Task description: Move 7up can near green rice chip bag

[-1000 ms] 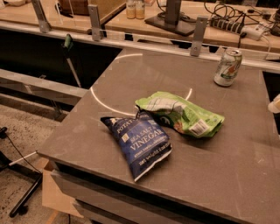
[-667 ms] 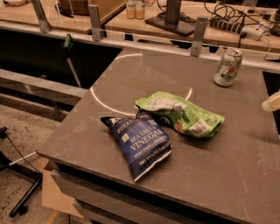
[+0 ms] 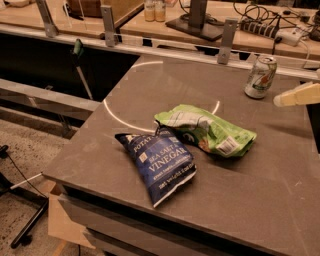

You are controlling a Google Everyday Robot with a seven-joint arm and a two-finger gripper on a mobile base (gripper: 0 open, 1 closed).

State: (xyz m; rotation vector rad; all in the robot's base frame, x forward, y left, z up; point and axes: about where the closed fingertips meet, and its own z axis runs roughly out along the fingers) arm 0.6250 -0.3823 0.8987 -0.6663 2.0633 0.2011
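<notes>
The 7up can [image 3: 260, 76] stands upright near the far right edge of the grey table [image 3: 150, 90]. The green rice chip bag [image 3: 207, 130] lies crumpled at the table's middle, its barcode label facing right. My gripper [image 3: 300, 94] enters from the right edge as one pale finger, a little right of and below the can, hovering above the table and apart from the can. It holds nothing that I can see.
A dark blue sea salt vinegar chip bag [image 3: 160, 162] lies just front-left of the green bag, touching it. A metal rail with posts [image 3: 227, 35] runs along the table's far edge. Behind it are bottles [image 3: 154, 10] and cables [image 3: 265, 22].
My gripper has come further into view from the right edge, moving left toward the can. The can and both bags have not moved.
</notes>
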